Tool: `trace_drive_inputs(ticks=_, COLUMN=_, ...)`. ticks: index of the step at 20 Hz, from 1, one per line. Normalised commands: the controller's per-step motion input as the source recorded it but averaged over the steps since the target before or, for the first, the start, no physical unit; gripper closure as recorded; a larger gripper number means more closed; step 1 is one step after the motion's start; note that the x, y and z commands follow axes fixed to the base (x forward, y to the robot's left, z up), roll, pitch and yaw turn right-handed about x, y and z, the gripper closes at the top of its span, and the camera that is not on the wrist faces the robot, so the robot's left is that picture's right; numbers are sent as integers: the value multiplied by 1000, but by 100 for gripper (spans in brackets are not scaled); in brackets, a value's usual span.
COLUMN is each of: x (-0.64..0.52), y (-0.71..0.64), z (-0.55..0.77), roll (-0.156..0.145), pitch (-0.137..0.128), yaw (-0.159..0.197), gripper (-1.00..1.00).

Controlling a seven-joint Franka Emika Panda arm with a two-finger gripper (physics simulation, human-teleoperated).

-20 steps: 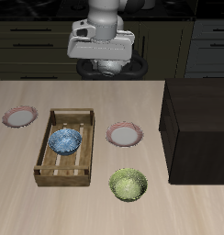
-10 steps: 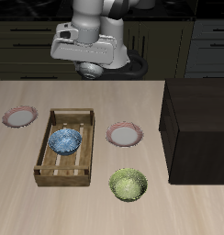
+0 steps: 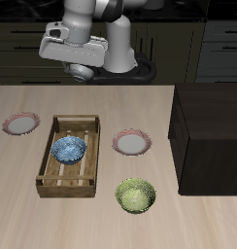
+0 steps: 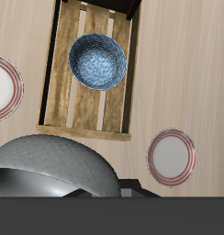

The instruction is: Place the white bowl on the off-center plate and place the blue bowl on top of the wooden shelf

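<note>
The blue bowl (image 3: 68,149) sits upright inside a light slatted wooden crate (image 3: 48,168), toward the crate's back end, its speckled inside facing up; the wrist view looks straight down on it (image 4: 97,61) resting across the slats (image 4: 57,96). The gripper (image 3: 81,71) hangs high above the table's back edge (image 3: 52,88), well clear of the crate, and a rounded grey-white object, apparently the white bowl (image 4: 51,164), fills the space under the wrist camera; the fingers are clenched on it. The off-center plate (image 3: 20,124), red-rimmed with a pale centre, lies flat near the table's side edge, beside the crate but apart from it. A second plate (image 3: 132,144) of the same kind lies on the crate's other side, nearer the table's middle. A yellow-green patterned bowl (image 3: 136,195) stands closer to the front edge. The wooden shelf (image 3: 210,136), dark and boxy, stands at the far side of the table from the off-center plate
</note>
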Motion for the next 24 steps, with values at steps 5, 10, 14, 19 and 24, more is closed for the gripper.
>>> trace_drive_inputs(ticks=5, x=-83, y=-412, z=-14, roll=43, pitch=2, yaw=4, gripper=100)
trace_drive_inputs(ticks=10, x=-30, y=-346, z=-62, roll=56, pitch=28, yaw=18, gripper=100)
trace_drive_inputs(ticks=14, x=-30, y=-466, z=25, roll=19, pitch=21, yaw=-24, gripper=100)
trace_drive_inputs(ticks=19, x=-113, y=-485, z=-14, roll=-3, pitch=8, yaw=0, gripper=100)
trace_drive_inputs(ticks=24, x=-125, y=-444, z=8, roll=-37, pitch=3, yaw=-13, gripper=100)
